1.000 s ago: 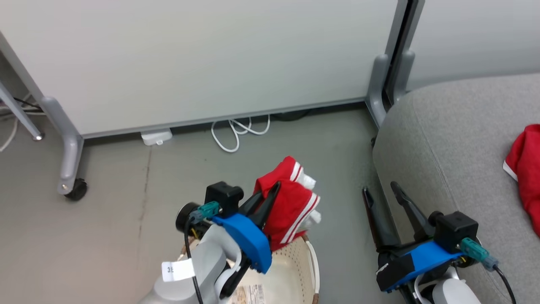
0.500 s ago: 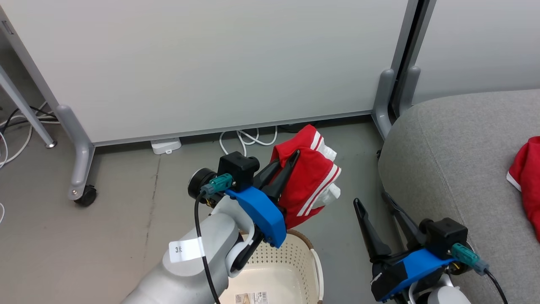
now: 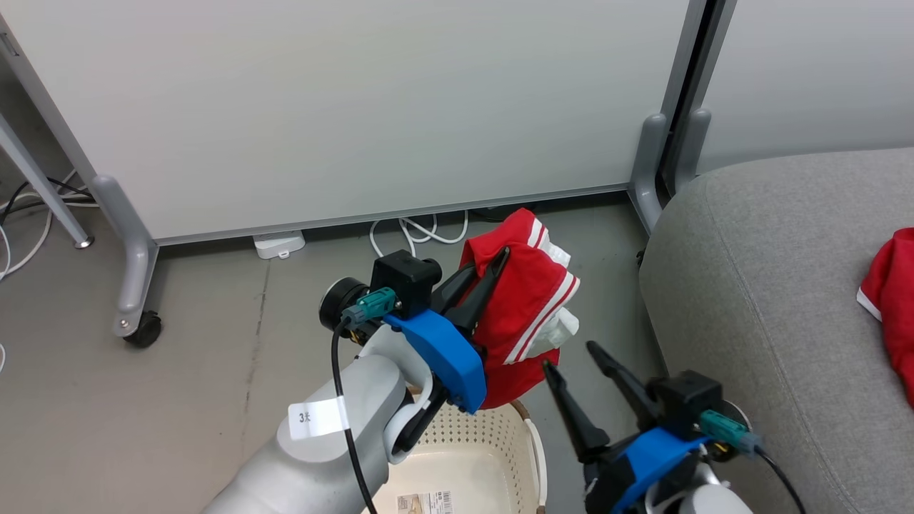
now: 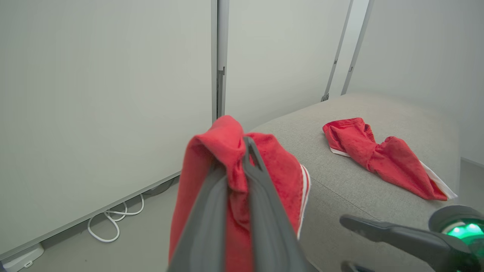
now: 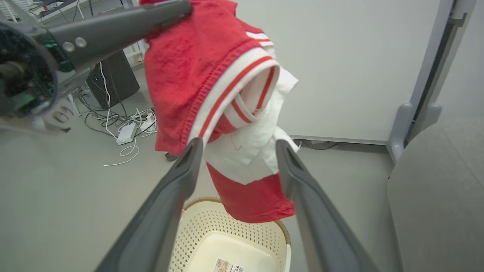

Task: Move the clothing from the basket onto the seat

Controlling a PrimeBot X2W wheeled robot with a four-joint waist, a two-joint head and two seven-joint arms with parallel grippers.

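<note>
Head view: the left claw point(image 3: 489, 260) is pressed together on a fold of the held garment point(image 3: 532, 300), a red piece with white stripes and white trim. The garment hangs in the air with its lower edge over the far rim of the basket point(image 3: 485, 439), which stands on the floor point(image 3: 214, 321) just beside the sofa point(image 3: 771, 285). The right claw point(image 3: 569, 355) is spread wide and grips nothing; its tips point up just beside the garment's white trim, and whether they touch it I cannot tell. A second garment point(image 3: 892, 300) lies on the sofa's seat, well in from its rounded end. Behind stands a pale partition panel point(image 3: 357, 107) on wheels, with a white cable point(image 3: 407, 235) coiled at its foot.

Left wrist view: the two dark fingers of the left claw point(image 4: 234, 155) pinch a bunched ridge of the held garment point(image 4: 280, 173), which drapes down both sides of them. Beyond it the second garment point(image 4: 378, 155) lies crumpled on the sofa's top point(image 4: 340, 177), its lower right end reaching the right edge.

Right wrist view: the right claw point(image 5: 239, 142) stands wide apart, with the hanging end of the held garment point(image 5: 181, 75) showing between its fingers. The left claw's finger enters from the upper left, clamped on the cloth's top. Below, the basket point(image 5: 200, 234) shows its perforated wall and a label on its bottom.
</note>
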